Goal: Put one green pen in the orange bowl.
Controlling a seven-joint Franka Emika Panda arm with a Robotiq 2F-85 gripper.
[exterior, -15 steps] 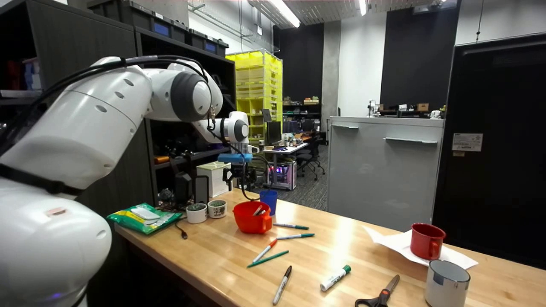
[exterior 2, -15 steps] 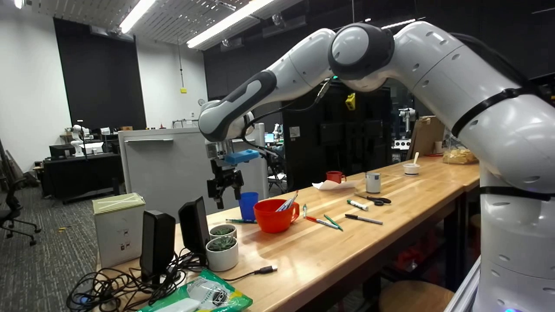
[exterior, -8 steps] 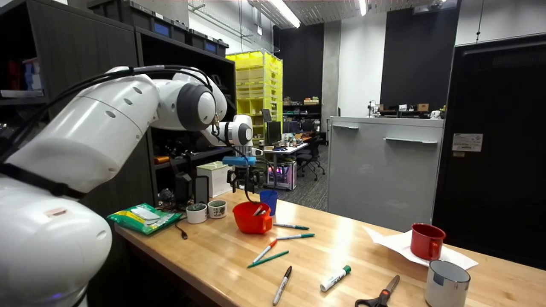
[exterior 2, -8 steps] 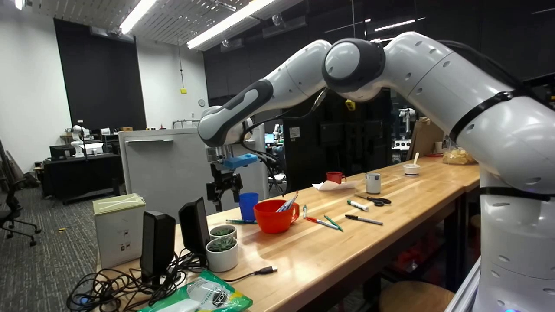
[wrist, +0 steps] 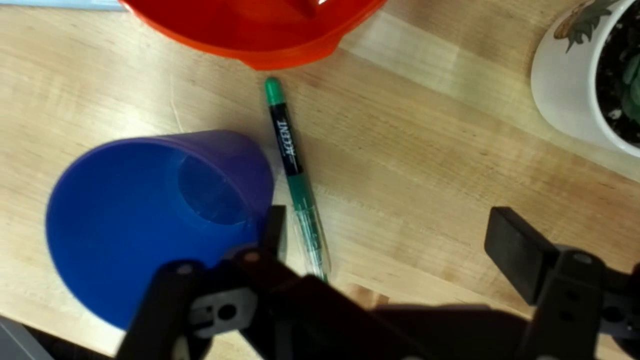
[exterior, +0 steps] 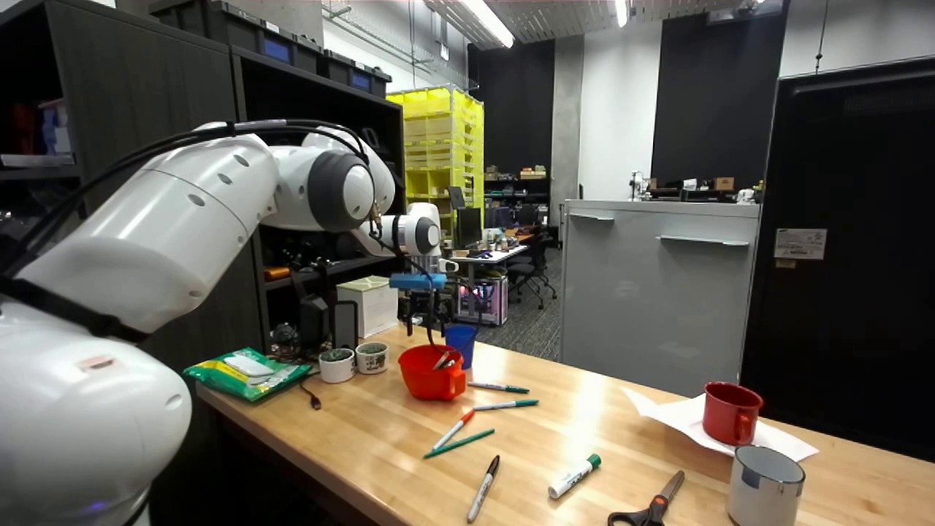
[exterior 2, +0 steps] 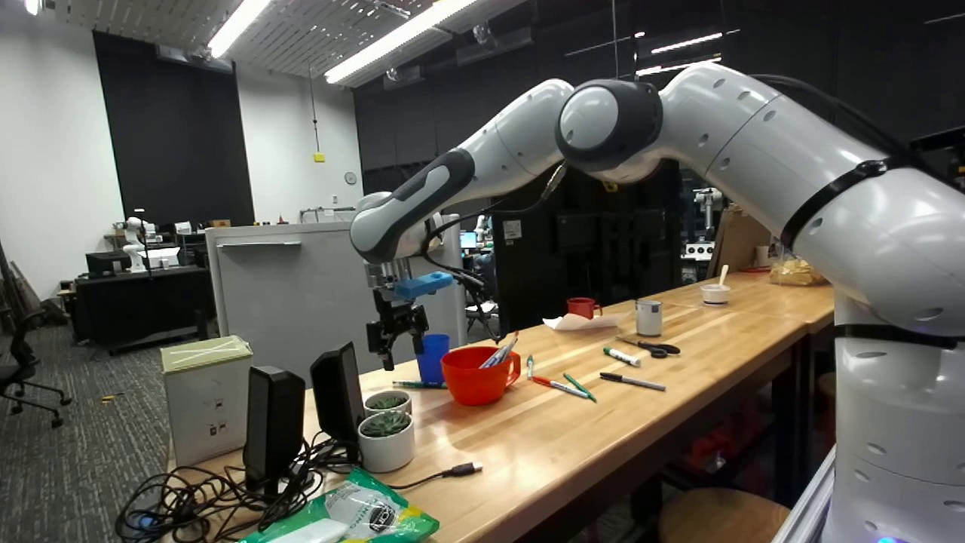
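The orange bowl stands on the table in both exterior views, with several pens in it; its rim shows at the top of the wrist view. A green pen marked ACCENT lies between bowl and blue cup; it also shows in an exterior view. More green pens lie on the bowl's other side. My gripper is open and empty, above the table beyond the bowl in one exterior view and left of it in the other. In the wrist view the ACCENT pen's lower end appears between the fingers, near the left one.
The blue cup stands close beside the left finger in the wrist view. Two potted plants and black speakers stand near the bowl. A red-orange marker, scissors and a dark red cup are farther along.
My gripper has come lower and moved a little to the right in both exterior views, closer to the blue cup and bowl. The objects on the table have not moved.
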